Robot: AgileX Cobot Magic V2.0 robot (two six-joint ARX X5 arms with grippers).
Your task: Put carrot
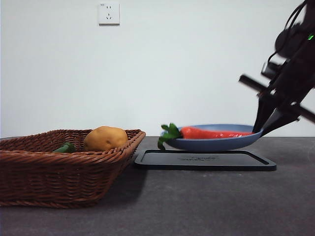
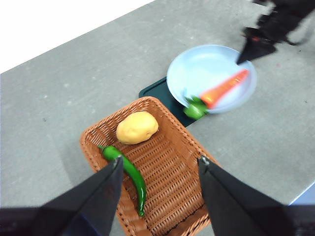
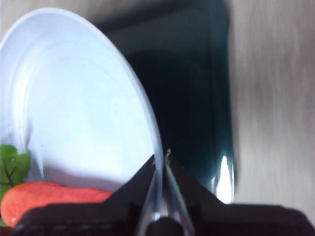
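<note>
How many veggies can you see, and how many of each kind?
Carrot: 1, lying on the blue plate that the right gripper pinches by its rim
Potato: 1, in the wicker basket
Green pepper: 1, in the basket too
Total: 3 veggies
The left gripper hangs open above the basket.
</note>
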